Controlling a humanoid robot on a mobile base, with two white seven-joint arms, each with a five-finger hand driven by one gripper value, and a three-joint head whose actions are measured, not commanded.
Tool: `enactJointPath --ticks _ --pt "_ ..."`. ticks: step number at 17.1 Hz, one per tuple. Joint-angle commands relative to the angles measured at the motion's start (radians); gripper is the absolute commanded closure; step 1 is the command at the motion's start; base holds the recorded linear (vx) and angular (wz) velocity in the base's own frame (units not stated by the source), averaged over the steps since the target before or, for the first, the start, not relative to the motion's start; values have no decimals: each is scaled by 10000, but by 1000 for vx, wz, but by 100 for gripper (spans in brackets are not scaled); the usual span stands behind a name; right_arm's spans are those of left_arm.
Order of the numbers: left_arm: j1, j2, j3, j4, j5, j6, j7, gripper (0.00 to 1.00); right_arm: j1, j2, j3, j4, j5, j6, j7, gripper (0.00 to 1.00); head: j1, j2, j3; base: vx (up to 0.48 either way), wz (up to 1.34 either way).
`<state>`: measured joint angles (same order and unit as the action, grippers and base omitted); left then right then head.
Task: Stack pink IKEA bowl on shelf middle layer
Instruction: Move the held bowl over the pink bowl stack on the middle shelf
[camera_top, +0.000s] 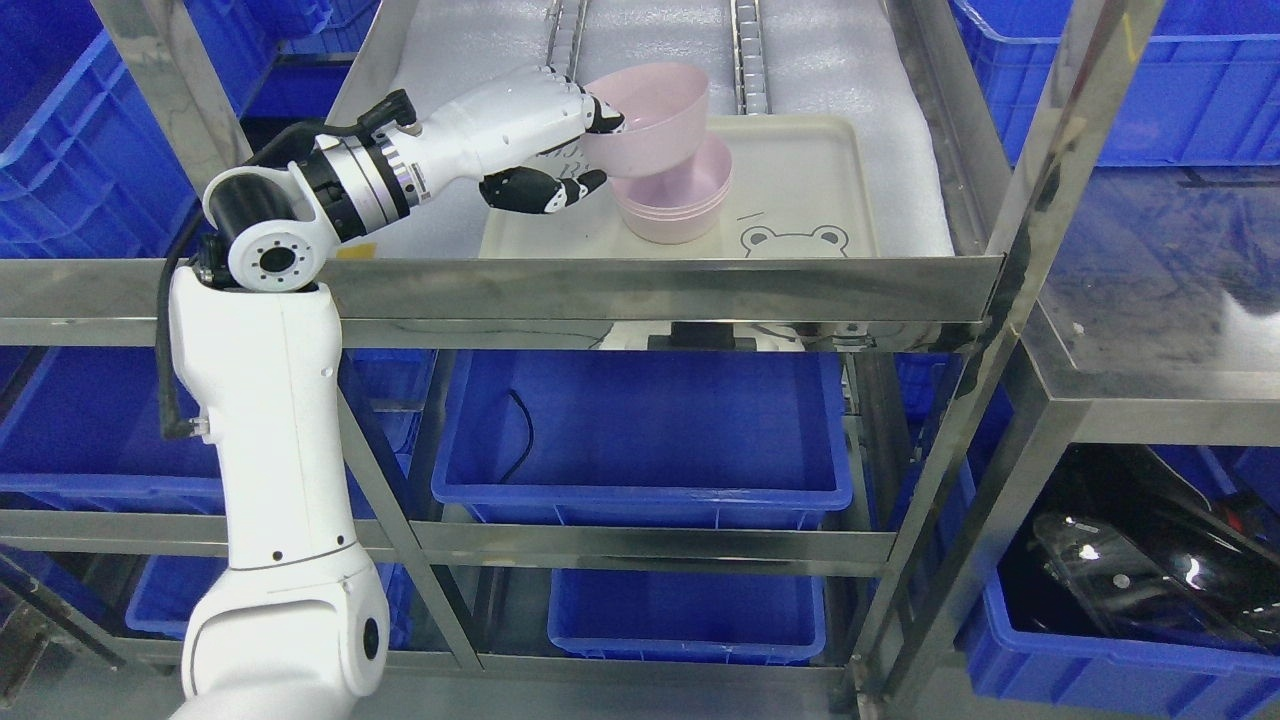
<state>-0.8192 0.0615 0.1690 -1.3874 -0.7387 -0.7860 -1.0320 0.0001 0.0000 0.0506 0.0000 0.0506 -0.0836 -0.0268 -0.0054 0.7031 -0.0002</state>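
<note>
**Robot hand holds pink bowl above stack on shelf tray**

The robot's left hand (545, 135) grips a pink bowl (650, 118) by its rim, fingers (600, 112) hooked over the inside edge and the thumb (545, 190) under the outer wall. The bowl is tilted, its mouth turned up toward eleven o'clock, and its base sits just above and partly inside the top of a stack of pink bowls (675, 200) at its five o'clock. The stack stands on a cream tray (810, 170) printed with a bear face (795, 240), which lies at four o'clock from the stack. The tray rests on white foam padding (470, 50) lining a steel shelf (660, 275). The white arm (270, 420) rises from the bottom left of the view and bends over the shelf's front rail. On the level below, at six o'clock from the tray, sits a blue bin (640, 440), with another blue bin (685, 610) beneath it. More blue crates (1190, 80) are stacked at two o'clock, behind the shelf frame.
</note>
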Motion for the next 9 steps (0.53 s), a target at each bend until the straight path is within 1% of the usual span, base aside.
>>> enactJointPath --ticks 1,7,9 --pt "-276 321 -799 881 -865 6 -49 96 214 -175 0 -175 0 8 8 0 0 0 0 -3 17" --pt "-352 -368 -1383 1279 -1340 6 -3 95 214 -175 0 -175 0 8 8 0 0 0 0 -6 44" --pt "-368 -440 -1429 1479 -1616 6 12 93 214 -175 0 -175 0 8 8 0 0 0 0 0 0"
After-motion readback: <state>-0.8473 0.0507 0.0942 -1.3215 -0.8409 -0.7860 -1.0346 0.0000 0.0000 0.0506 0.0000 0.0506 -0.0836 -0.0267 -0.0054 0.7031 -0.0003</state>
